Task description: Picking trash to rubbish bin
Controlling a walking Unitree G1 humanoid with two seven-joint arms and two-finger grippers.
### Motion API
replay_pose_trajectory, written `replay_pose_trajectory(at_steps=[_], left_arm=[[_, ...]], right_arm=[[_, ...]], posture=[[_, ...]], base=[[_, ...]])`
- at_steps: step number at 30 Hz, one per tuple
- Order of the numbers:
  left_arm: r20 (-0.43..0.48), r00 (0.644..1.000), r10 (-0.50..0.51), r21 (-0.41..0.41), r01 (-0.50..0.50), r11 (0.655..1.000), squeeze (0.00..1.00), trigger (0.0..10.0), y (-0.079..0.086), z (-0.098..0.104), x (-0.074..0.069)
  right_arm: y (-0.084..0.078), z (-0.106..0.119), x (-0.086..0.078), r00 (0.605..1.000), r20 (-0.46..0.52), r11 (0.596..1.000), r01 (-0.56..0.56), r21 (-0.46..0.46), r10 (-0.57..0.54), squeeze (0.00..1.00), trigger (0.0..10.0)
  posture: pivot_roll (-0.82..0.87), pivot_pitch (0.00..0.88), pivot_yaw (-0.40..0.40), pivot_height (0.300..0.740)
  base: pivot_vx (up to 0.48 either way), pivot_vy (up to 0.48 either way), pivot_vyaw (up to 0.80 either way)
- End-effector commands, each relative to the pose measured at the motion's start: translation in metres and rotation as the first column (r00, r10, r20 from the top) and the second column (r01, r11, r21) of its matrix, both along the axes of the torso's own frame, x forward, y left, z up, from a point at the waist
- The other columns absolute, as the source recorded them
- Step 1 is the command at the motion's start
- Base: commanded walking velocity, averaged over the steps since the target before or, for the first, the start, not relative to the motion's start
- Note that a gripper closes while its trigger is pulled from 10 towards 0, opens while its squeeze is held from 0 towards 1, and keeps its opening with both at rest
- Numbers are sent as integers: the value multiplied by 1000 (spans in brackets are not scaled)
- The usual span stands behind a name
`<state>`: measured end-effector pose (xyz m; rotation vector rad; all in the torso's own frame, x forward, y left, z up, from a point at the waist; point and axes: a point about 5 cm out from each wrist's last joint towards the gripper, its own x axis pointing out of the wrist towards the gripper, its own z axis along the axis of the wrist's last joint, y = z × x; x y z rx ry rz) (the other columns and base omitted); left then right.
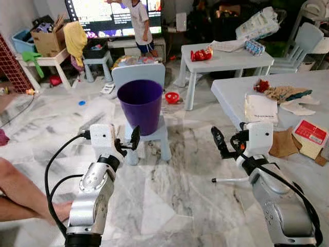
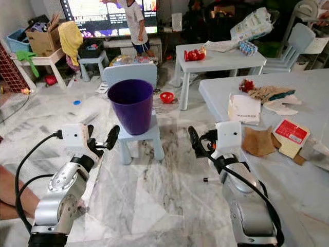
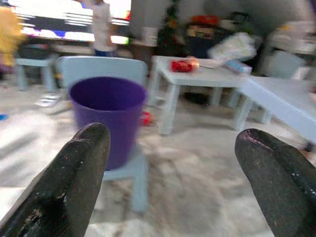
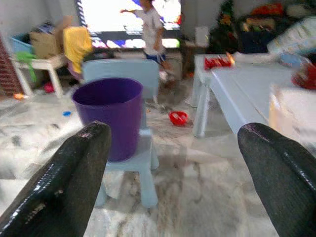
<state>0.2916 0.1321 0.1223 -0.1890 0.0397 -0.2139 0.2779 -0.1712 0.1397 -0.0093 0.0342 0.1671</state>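
Observation:
A purple rubbish bin (image 1: 140, 105) stands upright on a small pale blue chair (image 1: 154, 135) straight ahead. My left gripper (image 1: 134, 138) hovers just in front of the chair, open and holding nothing; the left wrist view looks between its fingers (image 3: 79, 168) at the bin (image 3: 109, 116). My right gripper (image 1: 218, 140) is open and holding nothing, raised beside the left edge of the pale table (image 1: 231, 92) on the right. On that table lie white paper (image 1: 260, 107), torn brown paper (image 1: 284, 142), a red packet (image 1: 310, 131) and a red wrapper (image 1: 262, 85).
A second small white table (image 1: 221, 59) with a red item (image 1: 201, 53) stands behind. A red bowl (image 1: 172, 97) lies on the marble floor. A person's leg (image 1: 20, 190) rests at the near left. Another person (image 1: 140, 23) stands before the TV. A white stick (image 1: 229, 180) lies near my right arm.

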Motion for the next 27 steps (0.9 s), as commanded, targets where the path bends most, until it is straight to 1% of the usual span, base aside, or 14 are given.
replay_pose_trajectory(at_steps=[1, 14, 26, 27], left_arm=[[4, 1000, 16, 21, -16, 1000, 0, 10000, 7, 2, 1], [3, 1000, 16, 26, -16, 1000, 0, 10000, 7, 1, 2], [10, 1000, 13, 27, -14, 1000, 0, 10000, 7, 2, 2], [10, 1000, 13, 27, -14, 1000, 0, 10000, 7, 2, 2]], right_arm=[[5, 6, 3, 1000, 23, 1000, -20, 8, 19, 0, 10000], [6, 7, 4, 999, 30, 1000, -22, 10, 22, 0, 10000], [6, 5, 3, 1000, 16, 1000, -20, 17, 19, 0, 10000], [6, 5, 3, 1000, 15, 1000, -20, 16, 19, 0, 10000]], posture=[[-41, 0, 42, 740], [-41, 0, 42, 740], [-41, 0, 45, 740], [-42, 0, 45, 740]], base=[[0, 307, 0], [0, 310, 0], [0, 0, 0], [0, 0, -644]])
